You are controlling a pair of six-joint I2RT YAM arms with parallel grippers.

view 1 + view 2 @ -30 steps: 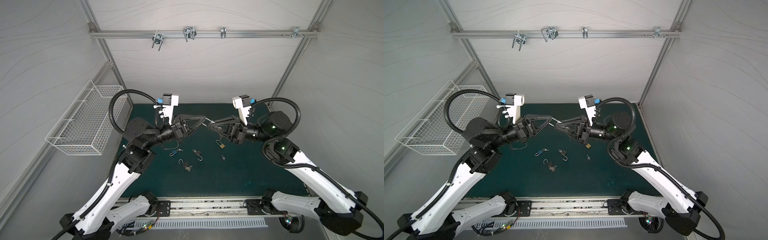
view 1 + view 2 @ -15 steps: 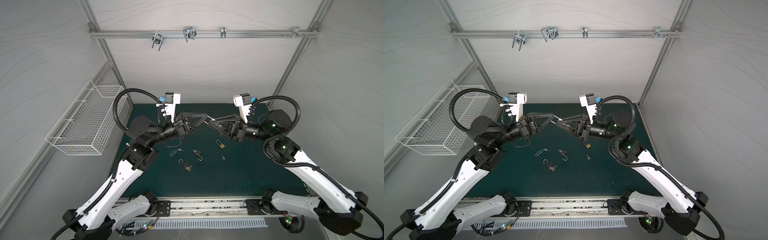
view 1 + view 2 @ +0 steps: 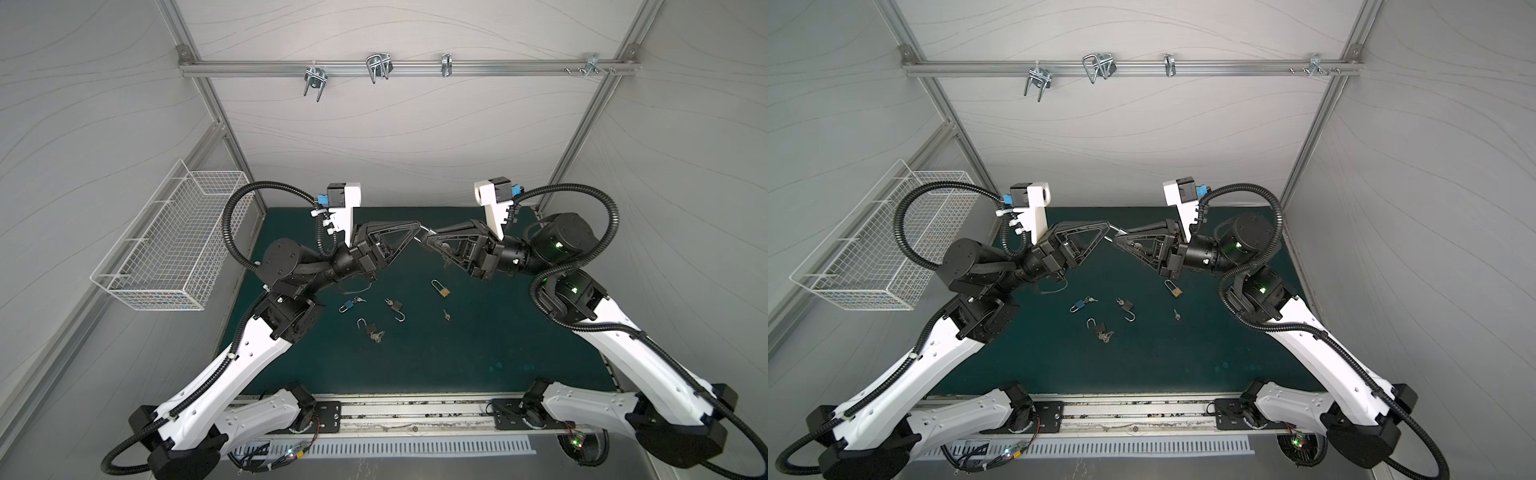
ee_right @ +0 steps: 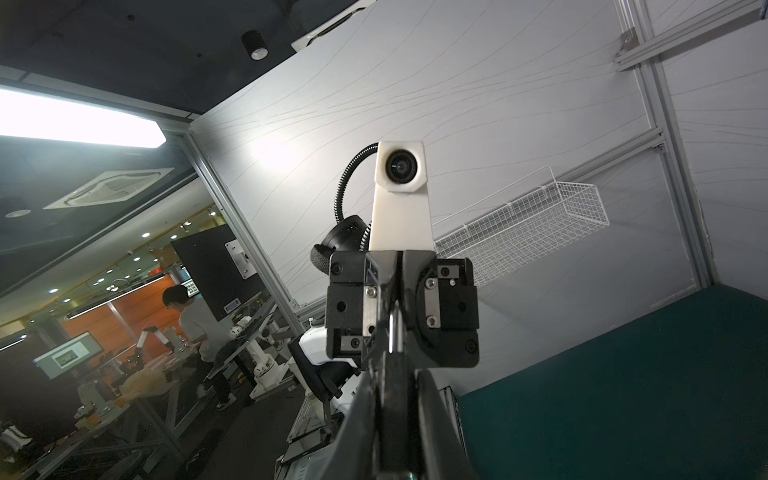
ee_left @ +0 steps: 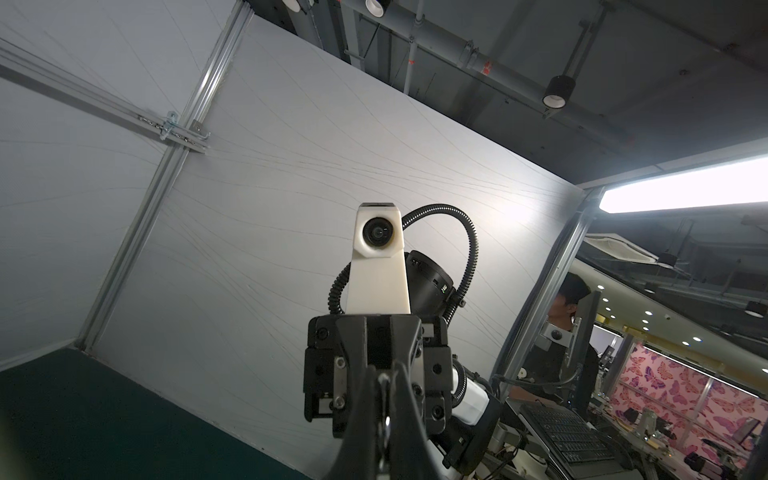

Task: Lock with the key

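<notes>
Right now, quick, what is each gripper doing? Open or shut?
Left gripper: shut on a small metal piece.
Right gripper: nearly shut on its other end; key or lock, cannot tell.

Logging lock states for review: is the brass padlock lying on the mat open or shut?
Shut, it seems: in both top views the brass padlock shows its long shackle closed into the body.

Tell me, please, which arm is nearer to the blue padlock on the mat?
Left. The left arm leans over the mat right next to the blue padlock; the right arm stands across the mat, beyond the brass padlock.
</notes>
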